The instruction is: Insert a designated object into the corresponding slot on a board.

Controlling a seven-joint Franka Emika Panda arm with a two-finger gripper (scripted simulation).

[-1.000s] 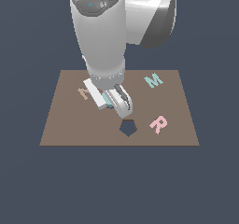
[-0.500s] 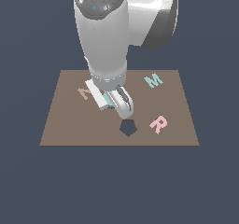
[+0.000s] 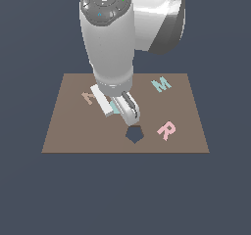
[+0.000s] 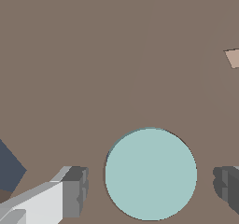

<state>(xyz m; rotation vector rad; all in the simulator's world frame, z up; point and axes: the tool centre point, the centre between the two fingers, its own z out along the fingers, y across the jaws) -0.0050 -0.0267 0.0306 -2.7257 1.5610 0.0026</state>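
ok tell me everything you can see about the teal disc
The teal disc is a flat, plain pale-teal circle with a matte, even surface. It lies flat on the brown board, a thin dark rim showing along part of its edge. The open gripper straddles it, with fingertips on both sides and gaps between, so nothing grips it. In the exterior view the arm mostly hides it.

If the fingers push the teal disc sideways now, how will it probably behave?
The teal disc looks flat and rigid, so it would probably keep its shape. It seems to sit loose on top of the board; a sideways push would likely slide it along. Being flat, it should not roll or tip. The fingers stand apart from it.
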